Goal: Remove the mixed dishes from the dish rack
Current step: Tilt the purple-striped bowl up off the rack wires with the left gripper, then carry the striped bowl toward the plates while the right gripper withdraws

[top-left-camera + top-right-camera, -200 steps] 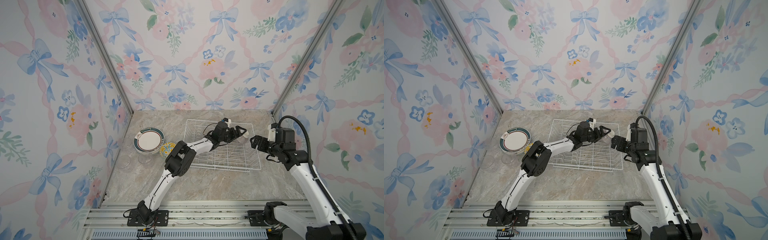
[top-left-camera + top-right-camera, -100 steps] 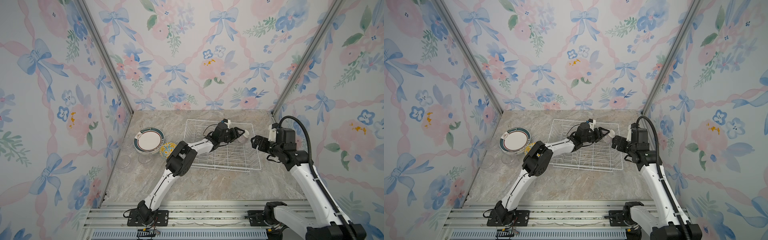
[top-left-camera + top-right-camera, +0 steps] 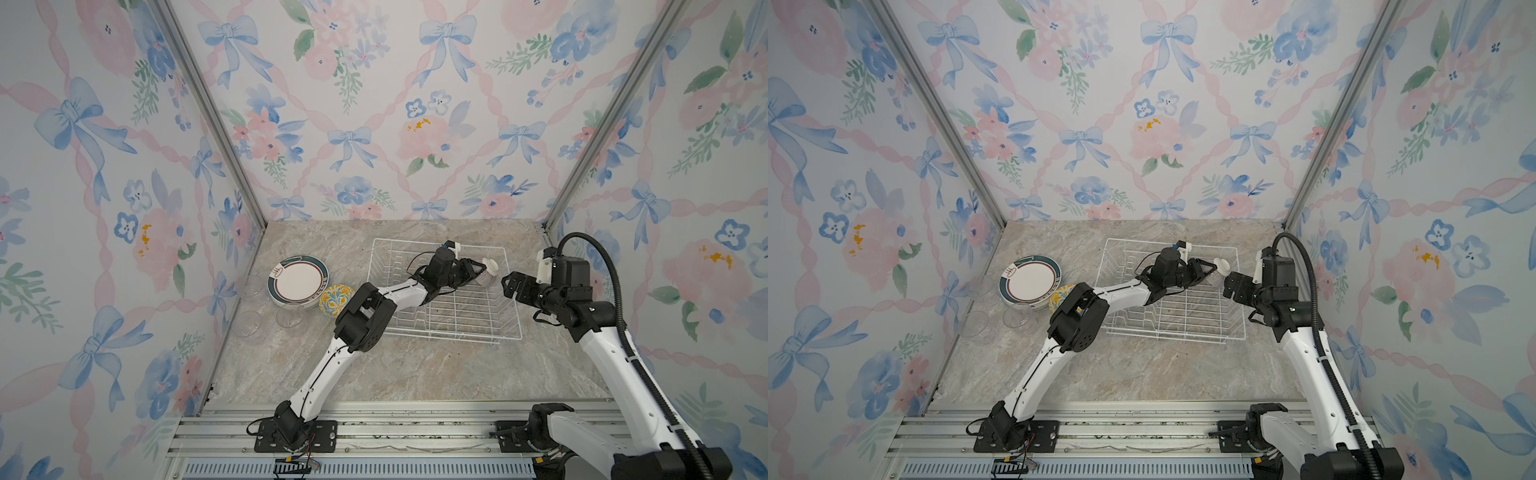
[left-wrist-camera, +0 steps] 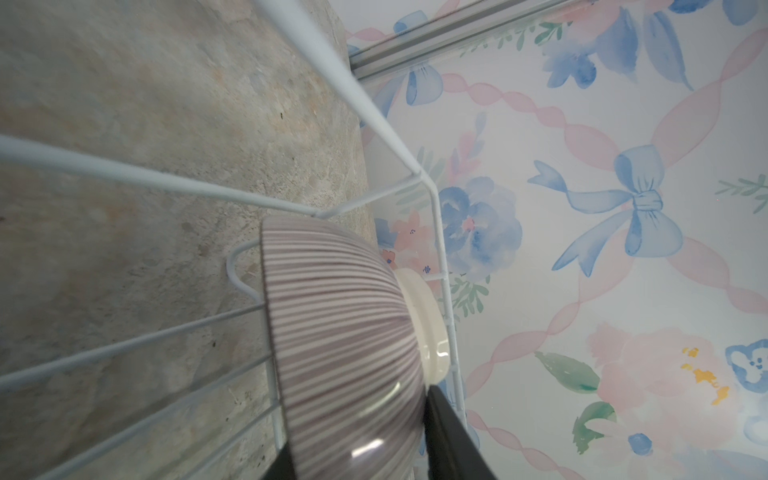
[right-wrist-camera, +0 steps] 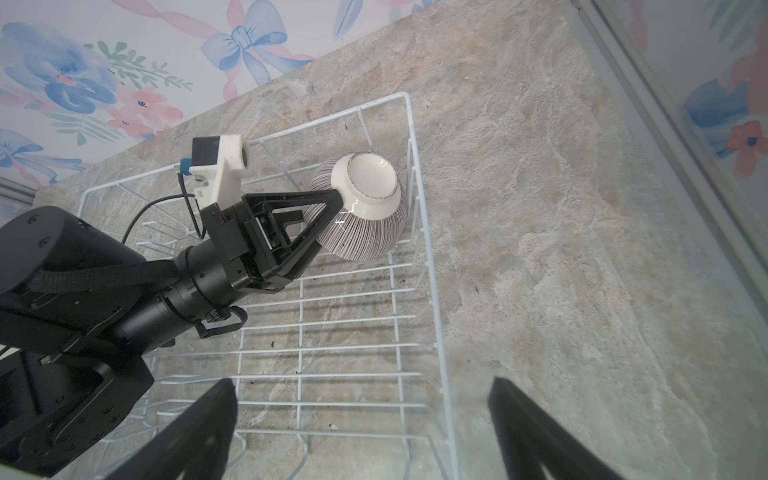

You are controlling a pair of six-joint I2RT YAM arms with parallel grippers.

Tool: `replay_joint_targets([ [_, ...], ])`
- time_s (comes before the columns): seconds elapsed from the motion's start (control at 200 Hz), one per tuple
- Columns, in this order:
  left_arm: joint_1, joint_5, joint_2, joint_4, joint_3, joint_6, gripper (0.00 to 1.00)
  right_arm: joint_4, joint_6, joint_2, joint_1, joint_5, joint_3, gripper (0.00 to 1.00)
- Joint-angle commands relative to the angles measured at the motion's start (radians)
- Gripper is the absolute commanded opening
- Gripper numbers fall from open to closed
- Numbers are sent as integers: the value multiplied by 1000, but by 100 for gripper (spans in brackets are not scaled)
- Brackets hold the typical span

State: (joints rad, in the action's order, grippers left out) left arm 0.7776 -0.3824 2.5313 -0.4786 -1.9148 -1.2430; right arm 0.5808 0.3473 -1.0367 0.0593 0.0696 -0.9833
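Observation:
The white wire dish rack point(image 3: 465, 308) point(image 3: 1192, 309) point(image 5: 353, 345) stands right of the table's middle. Only the purple-striped bowl point(image 3: 488, 271) point(image 3: 1221, 269) point(image 4: 340, 324) point(image 5: 365, 224) is in it, tipped on its side in the far right corner with its cream foot facing out. My left gripper point(image 3: 473, 272) point(image 3: 1204, 272) point(image 4: 359, 424) point(image 5: 328, 220) reaches across the rack and is closing on the bowl's wall, one finger inside the bowl and one outside. My right gripper point(image 3: 509, 286) point(image 3: 1229, 286) point(image 5: 361, 382) hovers open over the rack's right rim, holding nothing.
On the table left of the rack lie a stack of plates point(image 3: 297, 280) with a teal-rimmed one on top, a yellow-blue bowl point(image 3: 336, 299), and clear glass cups point(image 3: 249, 326) close to the left wall. The bowl rests against the rack's corner wires point(image 4: 432, 195).
The left gripper's jaws are closing in from wide open onto the striped bowl's wall. The right arm has stayed where it was.

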Motion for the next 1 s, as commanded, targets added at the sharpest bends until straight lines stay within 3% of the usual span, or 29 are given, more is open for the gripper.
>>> replay_joint_targets([
  [0.0,-6,-2,21,-44,-26,-3,33,24,-8,13,-9,-16,12,97],
  [0.285,-6,5,28,-69,-30,-2,26,32,-13,23,-10,-21,11,97],
  [0.5,-14,-9,42,-71,-35,-16,28,32,-14,20,-11,-24,11,97],
  [0.995,-28,-15,58,-71,-87,-5,10,32,-13,23,-10,-27,12,97],
])
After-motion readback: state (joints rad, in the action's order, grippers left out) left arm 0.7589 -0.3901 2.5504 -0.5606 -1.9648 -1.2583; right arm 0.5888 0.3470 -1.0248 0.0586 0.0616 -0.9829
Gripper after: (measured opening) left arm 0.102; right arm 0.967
